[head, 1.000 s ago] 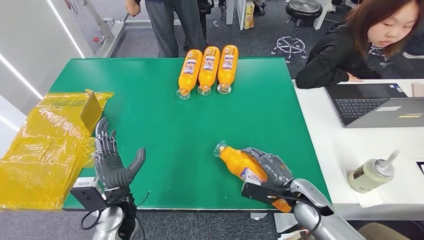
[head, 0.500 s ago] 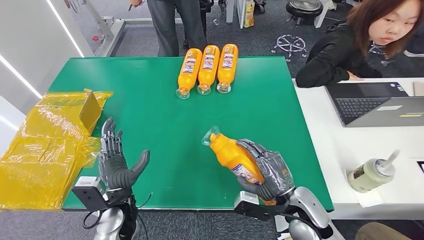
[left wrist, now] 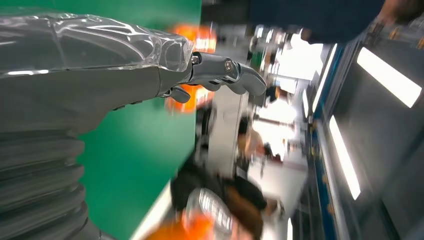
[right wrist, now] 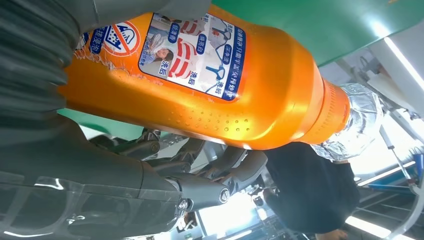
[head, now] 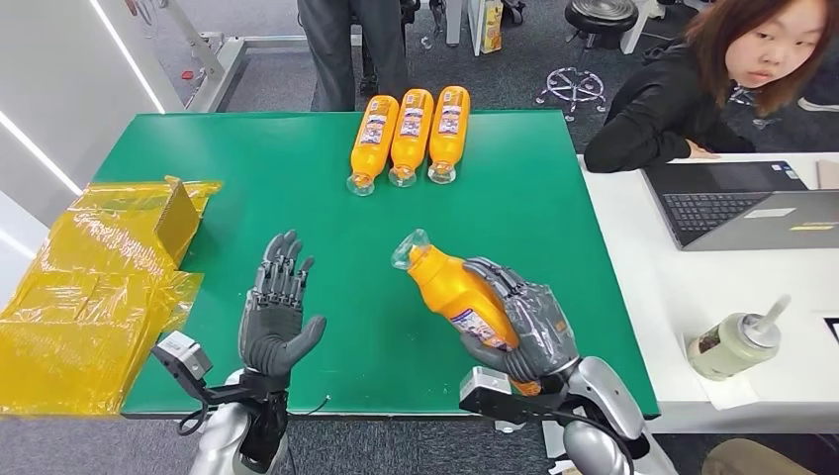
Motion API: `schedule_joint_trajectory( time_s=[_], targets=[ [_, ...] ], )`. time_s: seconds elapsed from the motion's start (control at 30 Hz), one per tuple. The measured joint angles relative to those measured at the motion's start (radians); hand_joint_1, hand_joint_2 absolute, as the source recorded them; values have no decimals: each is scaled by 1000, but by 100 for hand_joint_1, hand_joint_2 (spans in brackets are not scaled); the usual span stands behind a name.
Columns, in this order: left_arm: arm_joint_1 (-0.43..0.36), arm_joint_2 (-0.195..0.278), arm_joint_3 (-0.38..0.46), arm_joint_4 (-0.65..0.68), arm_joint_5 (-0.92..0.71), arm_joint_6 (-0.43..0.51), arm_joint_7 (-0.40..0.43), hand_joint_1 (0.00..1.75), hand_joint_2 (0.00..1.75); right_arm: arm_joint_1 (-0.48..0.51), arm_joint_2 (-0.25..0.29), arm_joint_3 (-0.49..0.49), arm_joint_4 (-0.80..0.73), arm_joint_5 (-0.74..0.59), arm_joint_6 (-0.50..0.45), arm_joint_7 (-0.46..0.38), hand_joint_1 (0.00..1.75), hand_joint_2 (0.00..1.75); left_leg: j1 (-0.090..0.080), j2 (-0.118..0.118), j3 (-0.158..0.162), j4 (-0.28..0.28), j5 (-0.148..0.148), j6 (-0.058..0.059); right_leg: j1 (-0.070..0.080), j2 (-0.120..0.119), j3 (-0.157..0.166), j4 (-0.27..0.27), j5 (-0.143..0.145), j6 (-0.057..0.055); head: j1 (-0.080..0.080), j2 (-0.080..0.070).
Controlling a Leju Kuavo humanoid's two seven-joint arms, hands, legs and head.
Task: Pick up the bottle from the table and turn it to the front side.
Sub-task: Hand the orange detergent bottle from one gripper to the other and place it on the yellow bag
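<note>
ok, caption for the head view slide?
Right robot hand lifts orange bottle off green table; left robot hand open nearby.

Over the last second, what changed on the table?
The right hand lifted the orange bottle it grips off the green table and raised it, cap end up and away from the robot. The left hand, open, moved in toward the bottle. The three bottles at the far edge and the yellow bags stayed put.

The flat green table [head: 297, 188] carried three orange plastic bottles [head: 409, 136] lying side by side at its far edge.
</note>
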Motion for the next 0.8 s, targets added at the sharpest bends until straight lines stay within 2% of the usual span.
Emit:
schedule_joint_trajectory(
  time_s=[0.13, 0.47, 0.6, 0.8],
  targets=[
    [-12, -6, -21, 33, 72, -113, 20, 0, 175, -31, 63, 24, 17, 9, 16, 0, 175, 175, 0, 0, 0, 0, 0, 0, 0, 0, -1, 1, 0, 0, 0, 0],
    [-41, -29, -47, 103, 132, -182, 33, 0, 175, -38, 145, 62, 32, -4, 22, -13, 175, 175, 0, 0, -1, 0, 0, 0, 0, 0, -2, 1, 0, 0, 0, 0],
    [-58, -40, -62, 120, 139, -161, 41, 0, 175, -12, 175, 84, 34, -31, 6, -38, 175, 175, 0, 0, -1, 0, 0, 0, 0, 0, -2, 1, 0, 0, 0, 0],
    [-64, -36, -65, 134, 157, -117, 31, 0, 175, 65, 180, 133, 68, -120, -37, -129, 175, 175, 0, 0, -2, 0, 0, 0, 0, 0, -3, 1, 0, 0, 0, 0]
  ],
)
